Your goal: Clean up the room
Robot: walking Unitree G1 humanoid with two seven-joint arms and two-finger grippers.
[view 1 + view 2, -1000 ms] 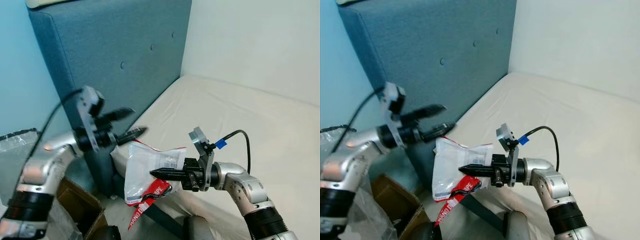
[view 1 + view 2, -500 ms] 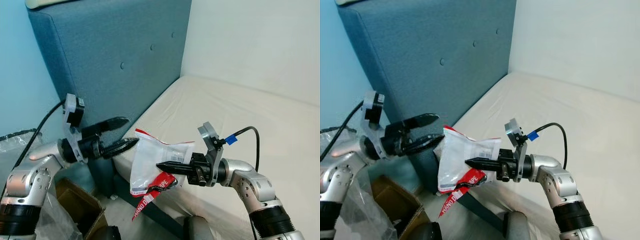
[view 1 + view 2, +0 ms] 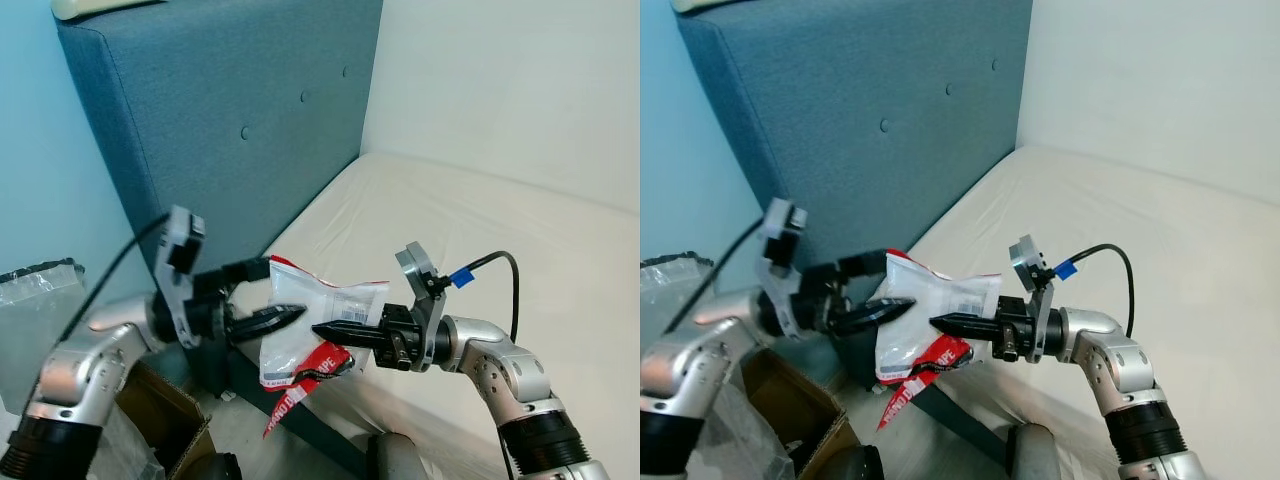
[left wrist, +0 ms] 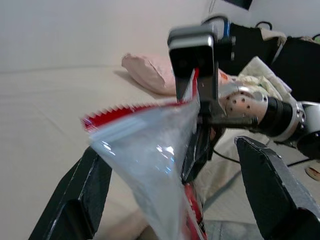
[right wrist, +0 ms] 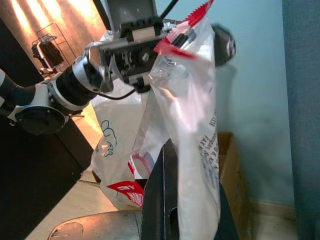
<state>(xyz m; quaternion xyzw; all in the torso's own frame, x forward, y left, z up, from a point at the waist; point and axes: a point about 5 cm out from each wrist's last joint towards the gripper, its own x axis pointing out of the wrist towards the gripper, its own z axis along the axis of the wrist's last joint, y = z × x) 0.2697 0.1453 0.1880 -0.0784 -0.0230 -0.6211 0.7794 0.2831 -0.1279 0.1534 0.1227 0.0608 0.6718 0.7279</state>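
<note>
- One clear plastic bag (image 3: 312, 330) with a red zigzag top edge hangs in the air between the two tools, over the bed (image 3: 480, 250) edge.
- It carries small black print and a red strip with white lettering at its lower end; little of it can be read.
- Right tool (image 3: 322, 329), coming in from 3 o'clock, has its fingers pressed together on the bag.
- Left tool (image 3: 280, 295), reaching from 9 o'clock, has its fingers spread apart, one either side of the bag's top edge.
- One blue padded headboard (image 3: 240, 110) stands at 11 o'clock.
- One open cardboard box (image 3: 165, 415) sits on the floor at 7 o'clock.
- A crumpled clear plastic sheet (image 3: 30, 310) lies at 8 o'clock.
</note>
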